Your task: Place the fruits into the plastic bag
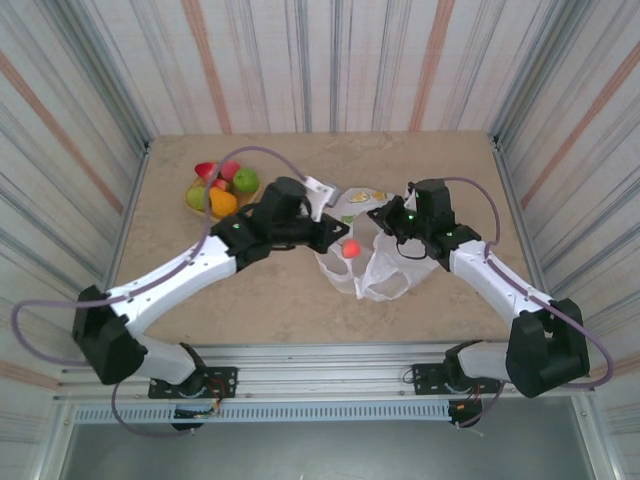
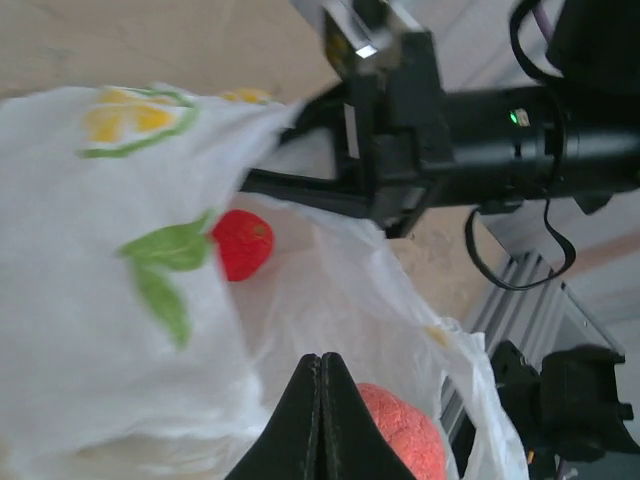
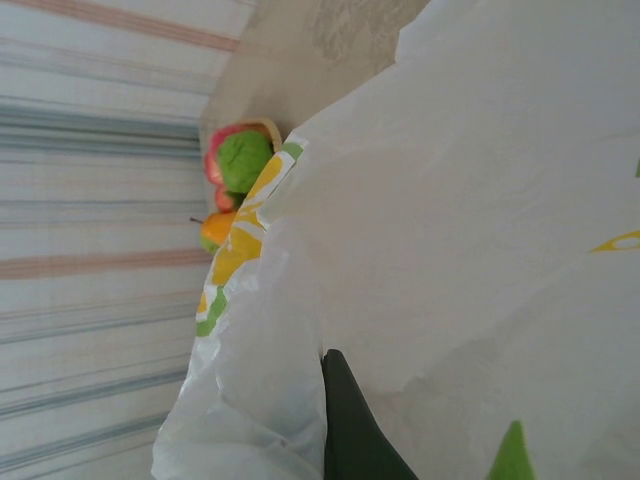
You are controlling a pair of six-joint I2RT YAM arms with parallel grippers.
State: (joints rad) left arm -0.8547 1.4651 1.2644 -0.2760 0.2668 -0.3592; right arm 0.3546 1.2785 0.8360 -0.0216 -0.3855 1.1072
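The plastic bag point(image 1: 372, 268) lies crumpled at mid-table, white with lemon prints point(image 2: 125, 120). A red fruit point(image 1: 351, 250) point(image 2: 243, 243) rests inside it. A pink-red peach point(image 2: 405, 432) sits on the film right beside my left gripper point(image 2: 322, 358) point(image 1: 337, 229), whose jaws are shut with nothing visible between them. My right gripper point(image 3: 326, 358) point(image 1: 384, 216) is shut on the plastic bag's rim near the middle of the bag's back side; one dark finger point(image 3: 345, 425) shows and film covers the other. The other fruits point(image 1: 222, 188) sit at the back left, among them a green apple point(image 3: 244, 160).
A tan woven tray point(image 1: 190, 205) at the back left holds the fruits. Striped walls enclose the table on three sides. The metal rail point(image 1: 330, 360) runs along the near edge. Bare tabletop point(image 1: 260, 290) lies in front of the bag.
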